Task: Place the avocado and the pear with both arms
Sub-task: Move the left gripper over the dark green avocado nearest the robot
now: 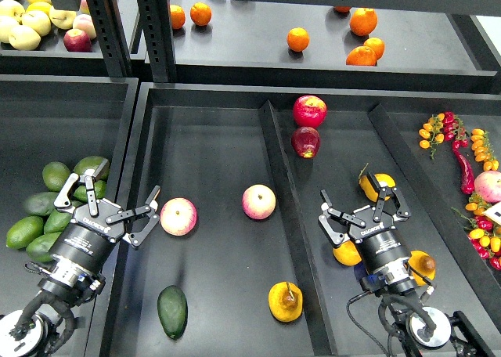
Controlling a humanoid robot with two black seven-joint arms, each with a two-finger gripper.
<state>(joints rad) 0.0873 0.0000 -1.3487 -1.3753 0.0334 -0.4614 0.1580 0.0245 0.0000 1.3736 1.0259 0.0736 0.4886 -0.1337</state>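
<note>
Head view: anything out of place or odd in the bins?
The dark green teardrop avocado and the yellow-orange pear with a brown blotch lie in the middle bin among pink apples, away from the lighter green avocados at left and the yellow pears at right. Nothing looks spilled or damaged.

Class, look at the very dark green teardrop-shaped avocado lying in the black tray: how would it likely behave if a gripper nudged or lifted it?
The dark green teardrop avocado looks smooth and slightly glossy, so fingers might slip. Lying on its side on the flat black tray, it would probably roll or pivot about its narrow end if nudged. Its rounded, firm-looking form suggests it stays rigid.
</note>
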